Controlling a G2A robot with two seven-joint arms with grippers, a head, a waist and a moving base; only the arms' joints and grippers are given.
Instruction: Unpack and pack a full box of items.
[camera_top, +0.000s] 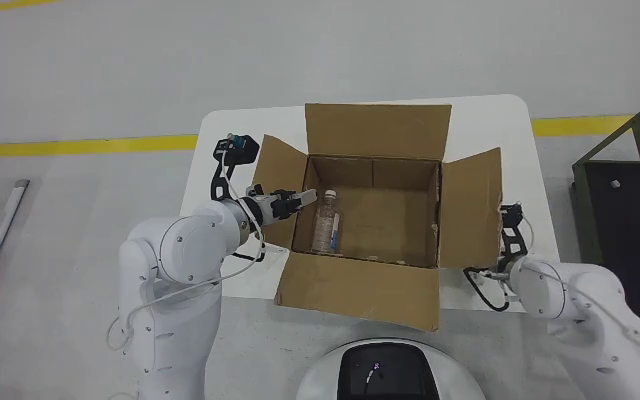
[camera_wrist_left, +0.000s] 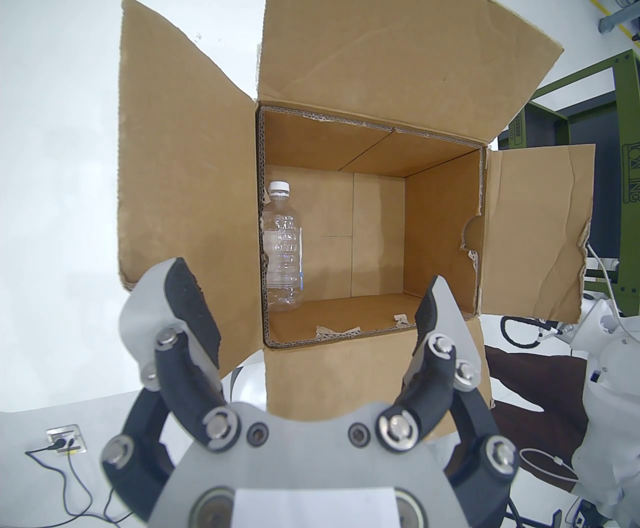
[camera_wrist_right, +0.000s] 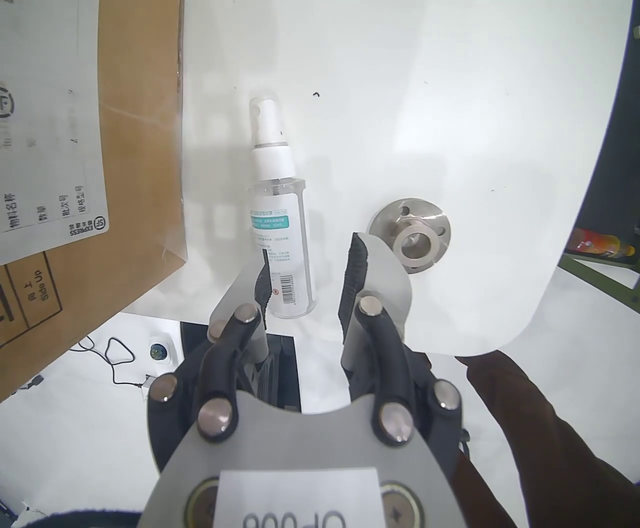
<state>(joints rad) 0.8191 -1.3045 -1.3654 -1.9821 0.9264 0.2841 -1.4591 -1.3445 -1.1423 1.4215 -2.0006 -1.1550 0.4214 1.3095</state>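
Note:
An open cardboard box (camera_top: 375, 290) stands on the white table (camera_top: 230, 130) with all flaps spread. A clear plastic bottle (camera_top: 326, 222) with a white cap lies inside against the left wall, seen as the bottle (camera_wrist_left: 282, 250) in the left wrist view. My left gripper (camera_top: 298, 199) is open over the box's left flap, just outside the opening; the left gripper (camera_wrist_left: 310, 310) holds nothing. My right gripper (camera_wrist_right: 307, 277) is open low over the table beside the box's right side, at the base end of a white spray bottle (camera_wrist_right: 277, 210) lying there. A metal flange (camera_wrist_right: 417, 232) lies just beyond it.
The box's right flap (camera_top: 470, 205) hangs out over the table near the right arm. A green-framed dark rack (camera_top: 610, 200) stands off the table's right edge, with an orange bottle (camera_wrist_right: 597, 245) on it. The table's rounded corner (camera_wrist_right: 530, 320) is close to the right gripper.

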